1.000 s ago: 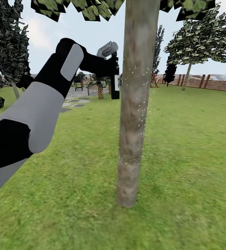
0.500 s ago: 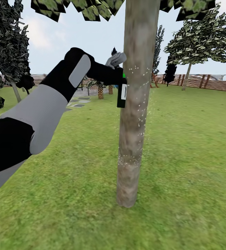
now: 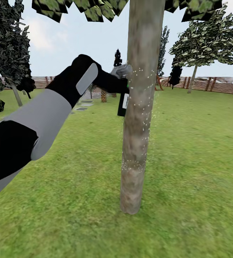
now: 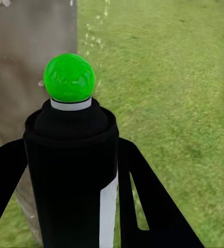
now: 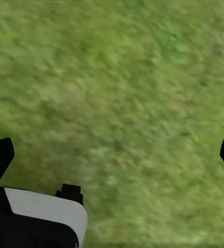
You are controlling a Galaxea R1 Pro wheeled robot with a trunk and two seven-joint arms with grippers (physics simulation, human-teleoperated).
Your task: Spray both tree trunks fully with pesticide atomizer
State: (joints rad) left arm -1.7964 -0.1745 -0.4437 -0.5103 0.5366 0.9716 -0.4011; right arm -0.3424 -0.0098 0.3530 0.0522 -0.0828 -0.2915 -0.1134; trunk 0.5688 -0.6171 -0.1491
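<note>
A green lawn [image 3: 188,150] spreads across the garden, bounded far off by a brown slatted fence [image 3: 216,85], with pale paving stones [image 3: 81,106] at the left beyond the arm and a hazy blue sky above. A thick grey-brown mottled tree trunk [image 3: 139,107] rises straight out of the grass in the middle of the head view, its flat green leaves cut off at the top edge; a second leafy tree [image 3: 202,39] stands well back on the right near the fence, and dark narrow conifers [image 3: 7,46] stand at the left. Fine white specks of pesticide [image 3: 145,104] dot the bark from about the upper third down to low on the trunk, mostly along its right side. The left gripper [image 3: 120,77] reaches out at chest height with its fingers closed around the pesticide atomizer [image 3: 123,100], a dark bottle with a pale label strip, hanging upright just beside the trunk's left edge and partly hidden by it. In the left wrist view the atomizer [image 4: 73,170] sits clamped between the two black fingers [image 4: 143,206], its green dot [image 4: 69,77] on top, with the trunk close behind. The right gripper [image 5: 112,155] hangs over bare grass with its fingertips spread wide apart, holding nothing.
</note>
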